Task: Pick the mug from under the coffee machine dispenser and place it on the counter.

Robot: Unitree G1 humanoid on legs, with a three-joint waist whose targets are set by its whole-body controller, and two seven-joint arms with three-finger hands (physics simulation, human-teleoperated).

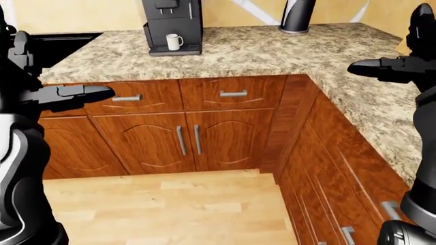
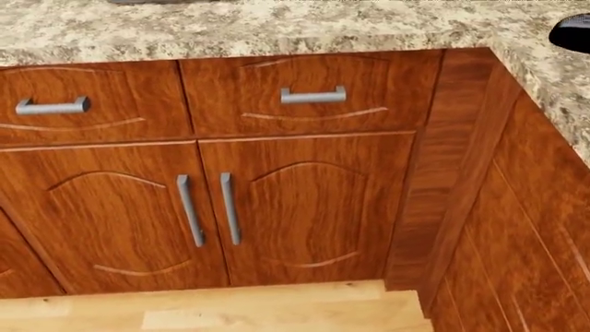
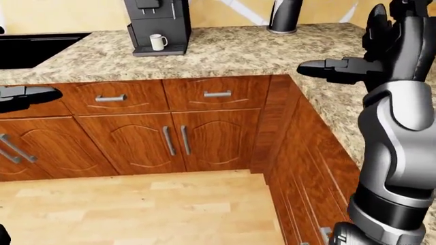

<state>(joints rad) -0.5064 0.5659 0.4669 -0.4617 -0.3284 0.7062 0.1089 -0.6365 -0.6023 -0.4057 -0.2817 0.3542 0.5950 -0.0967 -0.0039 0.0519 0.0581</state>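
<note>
A white mug [image 1: 174,42] stands upright on the drip tray of the black coffee machine [image 1: 171,24], under its dispenser, at the top of the left-eye view. Both hands are far from it, out over the floor and the cabinets. My left hand [image 1: 100,93] reaches in from the left at drawer height, fingers straight, open and holding nothing. On the right my right hand [image 1: 360,67] hovers over the side run of the counter, also open with nothing in it. In the head view only a dark tip of the right hand [image 2: 572,31] shows.
The speckled granite counter [image 1: 259,51] turns a corner and runs down the right side. Wooden cabinets [image 2: 304,200] with grey handles stand below it. A black cylinder [image 1: 296,15] stands at the top right, and a black sink or stove [image 1: 65,41] lies left of the machine. Below is wooden floor [image 1: 163,209].
</note>
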